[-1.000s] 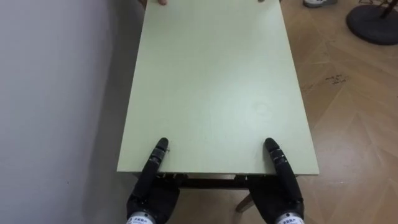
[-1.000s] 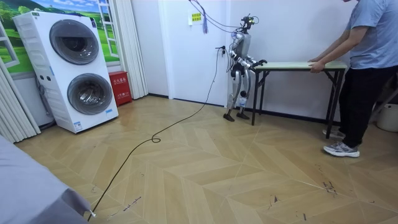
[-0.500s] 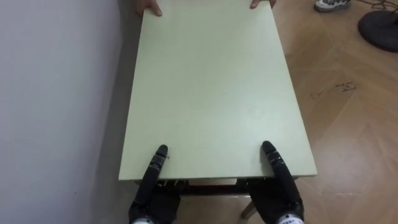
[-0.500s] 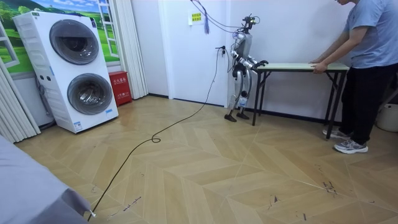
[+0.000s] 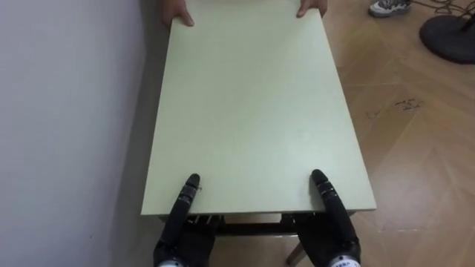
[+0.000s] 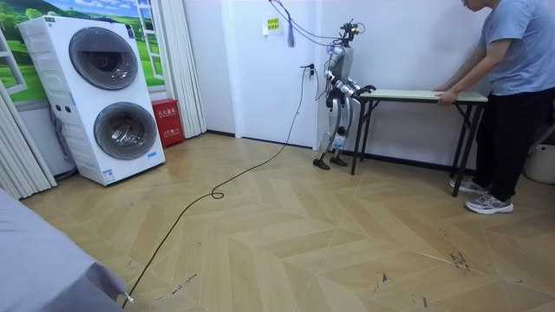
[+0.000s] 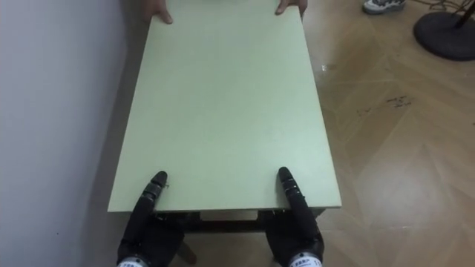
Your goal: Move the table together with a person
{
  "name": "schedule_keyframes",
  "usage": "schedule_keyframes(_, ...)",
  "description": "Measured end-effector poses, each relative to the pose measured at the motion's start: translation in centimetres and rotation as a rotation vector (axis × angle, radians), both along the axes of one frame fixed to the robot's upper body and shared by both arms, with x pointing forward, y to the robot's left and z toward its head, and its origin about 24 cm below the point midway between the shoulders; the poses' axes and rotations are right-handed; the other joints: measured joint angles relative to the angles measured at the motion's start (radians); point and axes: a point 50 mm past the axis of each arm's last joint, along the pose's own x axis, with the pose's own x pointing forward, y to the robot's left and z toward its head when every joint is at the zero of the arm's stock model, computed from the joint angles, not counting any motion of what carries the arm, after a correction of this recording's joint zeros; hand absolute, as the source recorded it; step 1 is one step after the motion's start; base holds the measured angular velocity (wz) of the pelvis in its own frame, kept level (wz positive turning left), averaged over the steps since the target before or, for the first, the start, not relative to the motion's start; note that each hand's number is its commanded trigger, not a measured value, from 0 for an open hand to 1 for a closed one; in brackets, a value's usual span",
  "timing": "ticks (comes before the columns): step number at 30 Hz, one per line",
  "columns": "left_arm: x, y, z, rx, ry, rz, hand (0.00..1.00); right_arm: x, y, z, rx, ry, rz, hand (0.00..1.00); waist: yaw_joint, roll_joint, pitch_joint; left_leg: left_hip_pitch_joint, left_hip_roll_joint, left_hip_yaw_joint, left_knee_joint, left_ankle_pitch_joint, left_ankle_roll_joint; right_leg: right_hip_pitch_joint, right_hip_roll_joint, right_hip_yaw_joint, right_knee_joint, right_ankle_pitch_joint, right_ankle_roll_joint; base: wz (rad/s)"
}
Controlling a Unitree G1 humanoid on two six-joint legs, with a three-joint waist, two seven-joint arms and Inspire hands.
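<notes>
Wall [image 5: 67,111] runs close along the table's [image 5: 245,111] left side. Left hand [image 5: 180,222] reaches over the near edge onto the top, and right hand [image 5: 334,219] likewise; how far either is closed cannot be told. A person's hands [image 5: 178,13] hold the side edges toward the far end.

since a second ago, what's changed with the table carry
The person has stepped one shoe toward the room view's right. Unchanged: the person's hands on the table's far end, the robot's left hand and right hand at its near edge.

No text can be read anywhere
</notes>
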Motion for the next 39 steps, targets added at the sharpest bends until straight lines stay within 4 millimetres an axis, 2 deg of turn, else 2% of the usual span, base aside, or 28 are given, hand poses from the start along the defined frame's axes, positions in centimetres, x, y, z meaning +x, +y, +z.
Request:
schedule_keyframes(1, 0.0, 0.0, 0.0, 0.002, 0.000, 0.000, 0.93, 0.0, 0.0, 0.0, 0.001, 0.002, 0.000, 1.00, 0.000, -0.002, 0.0001, 0.002, 0.000, 0.000, 0.000, -0.001, 0.000, 0.001, 0.000, 0.000, 0.000, 0.000, 0.000, 0.00)
schedule_keyframes(2, 0.0, 0.0, -0.1, 0.003, 0.001, -0.001, 0.80, 0.0, 0.0, -0.1, 0.002, 0.005, -0.001, 1.00, 0.000, -0.003, -0.0001, 0.005, 0.000, 0.000, 0.000, -0.002, 0.000, 0.004, -0.001, -0.002, 0.000, 0.000, 0.000, 0.00)
schedule_keyframes(3, 0.0, 0.0, -0.1, 0.004, 0.001, -0.002, 0.53, -0.1, 0.0, -0.1, 0.003, 0.006, -0.001, 0.76, -0.001, -0.004, -0.0002, 0.006, 0.000, 0.000, 0.000, -0.002, 0.000, 0.006, -0.001, -0.003, 0.000, 0.000, 0.000, 0.00)
schedule_keyframes(4, -0.1, 0.0, -0.2, 0.005, 0.003, -0.002, 0.31, -0.1, 0.0, -0.2, 0.005, 0.010, -0.001, 0.60, -0.001, -0.004, 0.0000, 0.011, -0.001, 0.000, 0.000, -0.004, 0.000, 0.012, -0.001, -0.004, 0.000, 0.000, 0.000, 0.00)
schedule_keyframes(5, -0.1, 0.0, -0.2, 0.004, 0.004, -0.002, 0.09, -0.1, -0.1, -0.2, 0.005, 0.012, -0.001, 0.05, -0.001, -0.005, -0.0002, 0.014, -0.001, 0.000, 0.000, -0.005, 0.001, 0.015, -0.002, -0.009, 0.000, 0.000, 0.001, 0.00)
schedule_keyframes(6, -0.2, 0.0, -0.2, 0.004, 0.004, -0.002, 0.00, -0.1, -0.1, -0.2, 0.003, 0.012, -0.003, 0.00, -0.001, -0.005, -0.0002, 0.014, -0.001, 0.000, 0.000, -0.005, 0.001, 0.015, -0.003, -0.013, 0.000, 0.000, 0.001, 0.00)
schedule_keyframes(10, -0.4, 0.2, -0.4, 0.113, -0.035, -0.089, 0.00, -0.2, 0.0, -0.2, -0.008, 0.005, 0.009, 0.00, -0.002, -0.005, -0.0003, 0.014, -0.001, 0.010, 0.000, -0.007, 0.003, 0.015, -0.006, -0.014, 0.001, -0.004, 0.007, -0.07)
schedule_keyframes(13, -0.2, 0.6, -0.1, 0.226, -0.105, -0.176, 0.00, -0.4, 0.0, -0.1, -0.057, -0.031, 0.064, 0.00, -0.021, -0.002, -0.0018, 0.016, -0.001, 0.021, 0.000, -0.011, 0.005, 0.015, -0.009, -0.013, 0.001, -0.007, 0.013, -0.15)
schedule_keyframes(16, 0.1, 0.6, 0.0, 0.282, -0.142, -0.233, 0.00, -0.4, -0.2, -0.2, -0.089, -0.040, 0.084, 0.00, -0.024, -0.003, -0.0024, 0.018, -0.001, 0.022, -0.001, -0.012, 0.005, 0.015, -0.010, -0.013, -0.001, -0.008, 0.014, -0.03)
schedule_keyframes(30, -0.2, 1.0, -0.5, 0.310, -0.122, -0.262, 0.00, -0.5, -0.4, 0.0, -0.145, -0.114, 0.173, 0.00, -0.050, -0.005, -0.0058, 0.048, -0.001, 0.024, -0.001, -0.014, 0.008, 0.042, -0.010, -0.012, 0.000, -0.006, 0.017, 0.00)
schedule_keyframes(32, -0.4, 1.3, -0.8, 0.342, -0.116, -0.289, 0.00, -0.6, -0.6, -0.1, -0.154, -0.135, 0.177, 0.00, -0.052, -0.006, -0.0135, 0.060, -0.001, 0.024, -0.005, -0.014, 0.008, 0.051, -0.011, -0.015, -0.003, -0.006, 0.017, 0.00)
schedule_keyframes(39, -0.6, 1.9, -1.1, 0.407, -0.138, -0.363, 0.00, -0.8, -1.1, -0.6, -0.273, -0.158, 0.264, 0.00, -0.054, -0.004, -0.0155, 0.062, -0.001, 0.025, -0.006, -0.014, 0.008, 0.050, -0.010, -0.014, -0.001, -0.006, 0.017, 0.00)
